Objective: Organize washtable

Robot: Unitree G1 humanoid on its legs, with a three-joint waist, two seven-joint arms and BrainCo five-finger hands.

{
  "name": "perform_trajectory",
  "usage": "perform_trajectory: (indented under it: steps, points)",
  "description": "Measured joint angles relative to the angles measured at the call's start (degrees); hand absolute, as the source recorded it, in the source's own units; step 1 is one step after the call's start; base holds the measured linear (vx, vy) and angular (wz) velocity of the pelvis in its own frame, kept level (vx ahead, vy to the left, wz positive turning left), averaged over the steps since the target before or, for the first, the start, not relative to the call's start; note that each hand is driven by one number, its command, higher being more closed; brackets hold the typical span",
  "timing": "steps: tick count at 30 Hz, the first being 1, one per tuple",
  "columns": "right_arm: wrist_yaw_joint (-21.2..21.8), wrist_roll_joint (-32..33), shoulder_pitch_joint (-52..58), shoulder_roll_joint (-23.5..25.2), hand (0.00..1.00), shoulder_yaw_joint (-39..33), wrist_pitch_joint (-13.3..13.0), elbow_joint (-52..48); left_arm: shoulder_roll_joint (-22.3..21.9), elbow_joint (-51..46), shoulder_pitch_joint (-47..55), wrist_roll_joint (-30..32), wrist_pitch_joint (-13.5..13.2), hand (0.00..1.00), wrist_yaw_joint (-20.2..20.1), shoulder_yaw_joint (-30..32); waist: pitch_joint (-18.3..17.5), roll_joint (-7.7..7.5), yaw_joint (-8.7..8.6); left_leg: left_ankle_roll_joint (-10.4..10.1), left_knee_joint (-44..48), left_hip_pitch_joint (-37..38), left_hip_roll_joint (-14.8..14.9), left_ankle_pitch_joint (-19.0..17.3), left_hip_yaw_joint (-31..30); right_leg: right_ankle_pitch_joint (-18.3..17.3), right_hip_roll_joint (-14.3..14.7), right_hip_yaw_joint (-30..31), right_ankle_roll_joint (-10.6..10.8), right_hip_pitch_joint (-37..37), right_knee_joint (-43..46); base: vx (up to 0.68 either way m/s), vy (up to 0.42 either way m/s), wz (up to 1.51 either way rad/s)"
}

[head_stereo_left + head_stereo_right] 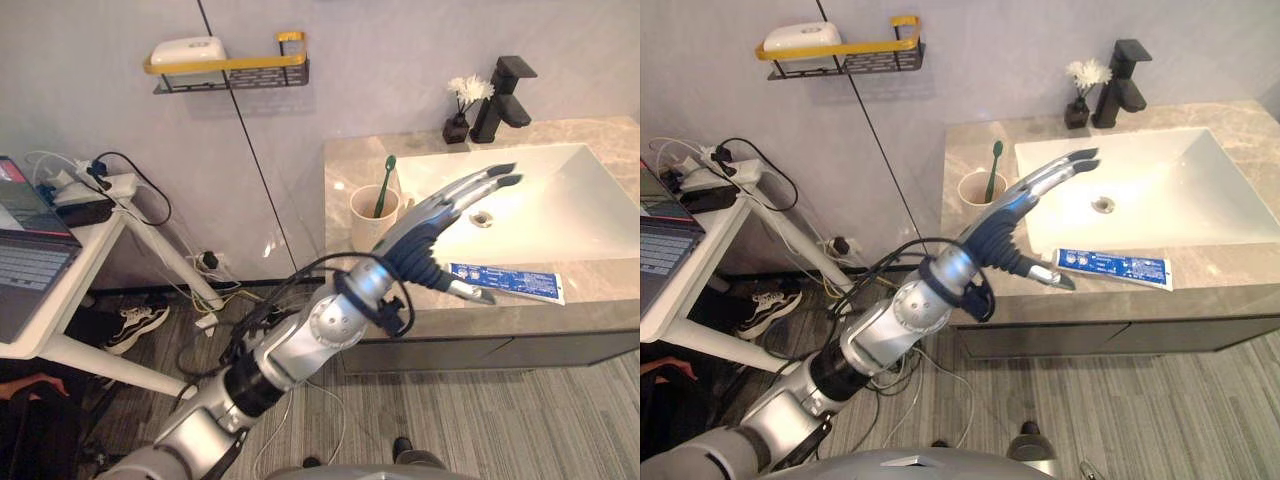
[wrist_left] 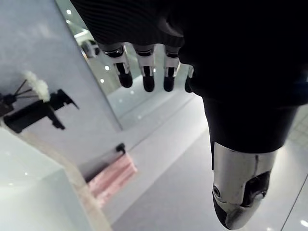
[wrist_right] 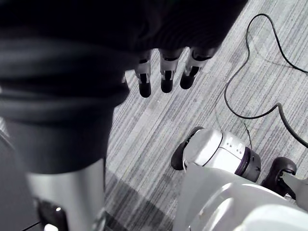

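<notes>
A blue and white toothpaste tube lies flat on the marble counter along its front edge, in front of the sink. At the counter's left a beige cup holds a green toothbrush upright. My left hand hovers open above the counter between the cup and the basin, fingers straight and pointing toward the sink, thumb just above the tube's left end. It holds nothing. In the right wrist view my right hand hangs open over the striped floor.
A white basin fills the counter's right part, with a black faucet and a small vase of white flowers behind it. A wall shelf carries a white soap box. A desk with a laptop stands left.
</notes>
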Motion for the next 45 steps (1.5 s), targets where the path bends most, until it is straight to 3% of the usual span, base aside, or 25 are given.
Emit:
perform_trajectory:
  steps: [4,9,13,17,24,29,35,38,39,42,45]
  points:
    - [0.0,0.0,0.2,0.0,0.0,3.0,-0.1,0.1,0.8,-3.0,12.0,-5.0,-1.6,0.0,1.5,6.8,-1.2,-0.4,0.9,0.0,-0.4,0.0,0.0,0.0,-0.3,0.0,0.0,-0.1,0.0,0.2,0.0,0.0,0.0,0.0]
    - [-0.2,0.0,0.6,0.0,0.0,5.2,-0.1,0.0,1.6,-1.7,25.7,-6.9,-2.5,0.0,4.7,15.7,-2.1,-1.07,1.62,0.1,-2.2,0.7,-0.1,0.6,-1.0,0.0,-0.1,-1.4,0.0,0.8,-0.6,0.0,-0.004,0.1]
    - [-0.2,0.0,0.8,0.0,0.0,7.6,-0.1,0.0,2.5,1.1,30.6,-7.1,-2.6,0.0,5.8,17.9,-2.9,-2.07,3.03,0.1,-4.5,1.4,-0.3,2.0,-1.6,0.1,-0.2,-2.3,0.0,1.1,-1.9,0.04,0.0,0.13]
    - [-0.6,0.0,0.1,0.2,0.0,10.1,-0.1,0.0,-0.2,13.2,33.4,-7.7,-3.4,0.0,7.0,21.3,-3.3,-2.54,2.98,0.4,-5.8,1.7,-0.6,2.5,-1.6,0.2,-0.4,-2.7,0.2,1.0,-2.6,0.06,0.012,0.01]
    - [-1.0,0.1,-0.8,0.6,0.0,10.8,0.0,0.0,0.2,30.3,34.0,-8.3,-0.4,0.0,4.8,24.7,-3.9,-4.36,2.95,0.4,-5.8,1.5,-0.7,2.5,-1.5,0.2,-0.4,-3.1,0.3,1.0,-3.8,0.07,-0.004,0.02]
    - [-1.0,0.5,-1.2,0.7,0.0,10.9,0.0,0.0,0.1,32.2,34.9,-8.3,0.8,0.0,2.7,25.1,-3.7,-4.5,2.92,0.4,-4.5,1.1,-1.5,2.5,-1.1,0.4,-1.3,-2.8,0.5,1.1,-3.8,0.03,0.013,-0.05]
    - [-1.0,1.2,-1.7,1.2,0.0,12.5,0.0,0.0,-0.6,55.8,29.1,-8.2,1.8,0.0,1.4,24.0,-3.4,-5.03,2.46,0.4,-3.2,1.2,-1.8,2.5,0.7,0.7,-1.9,-1.2,0.9,1.1,-3.9,-0.01,0.022,-0.18]
    - [-1.0,1.1,-2.3,1.7,0.0,13.4,0.0,0.0,-2.8,72.6,25.0,-7.6,4.0,0.0,0.6,28.5,-3.1,-5.62,2.51,0.3,-1.9,1.4,-1.7,2.5,1.8,1.1,-1.9,-0.1,1.0,1.2,-3.9,-0.04,-0.007,-0.18]
    - [-0.9,1.1,-2.7,1.6,0.0,14.6,-0.1,0.0,-3.3,78.3,24.5,-7.0,5.4,0.0,0.5,32.9,-2.9,-5.85,2.26,0.2,-1.1,1.4,-1.7,2.6,1.9,1.3,-1.9,0.2,0.9,1.5,-3.9,-0.04,-0.006,-0.19]
    - [-0.6,1.0,-2.7,1.6,0.0,14.8,0.0,0.0,-3.2,81.4,24.7,-7.3,7.7,0.0,0.4,37.8,-2.6,-6.01,2.09,0.2,-0.7,1.5,-1.6,2.6,1.9,1.3,-1.9,0.1,0.9,2.2,-4.0,-0.06,-0.013,0.02]
    - [-0.4,1.0,-2.7,1.5,0.0,15.1,0.0,0.0,-3.0,81.2,24.7,-8.4,7.9,0.0,0.1,39.8,-2.0,-5.92,2.22,0.2,-0.7,1.2,-1.2,2.5,1.7,1.6,-1.1,-0.2,0.5,2.1,-3.9,-0.08,-0.028,0.1]
